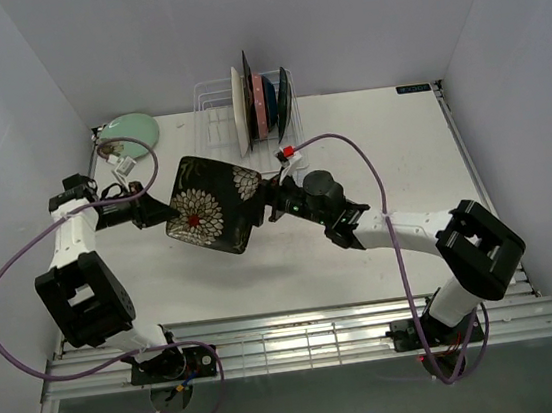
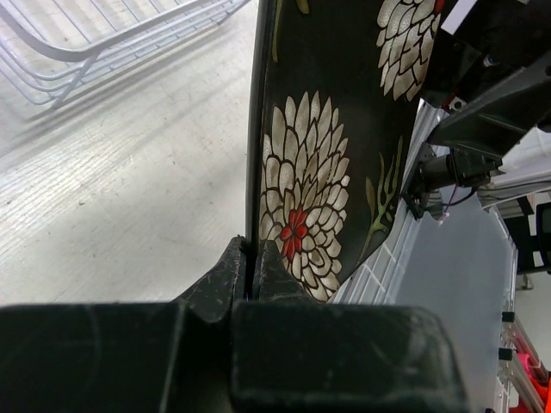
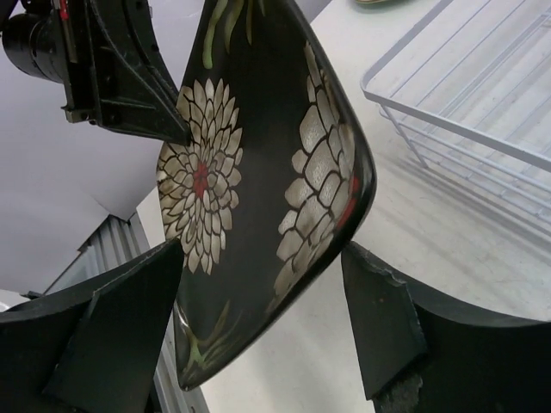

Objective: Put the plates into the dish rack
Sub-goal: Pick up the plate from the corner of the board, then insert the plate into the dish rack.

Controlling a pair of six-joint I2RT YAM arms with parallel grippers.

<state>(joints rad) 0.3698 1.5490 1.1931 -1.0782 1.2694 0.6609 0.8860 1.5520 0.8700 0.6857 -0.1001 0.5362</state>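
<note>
The dark rectangular floral plate hangs tilted above the table's middle. My left gripper is shut on its left edge, and in the left wrist view the fingertips pinch the rim of the plate. My right gripper is open at the plate's right side. In the right wrist view its jaws straddle the lower corner of the plate, with a gap at the right finger. The dish rack stands at the back, with several plates upright in its right part.
A round pale green plate lies on the table at the back left, beyond the left arm. The white wire rack is just past the held plate. Cables loop over both arms.
</note>
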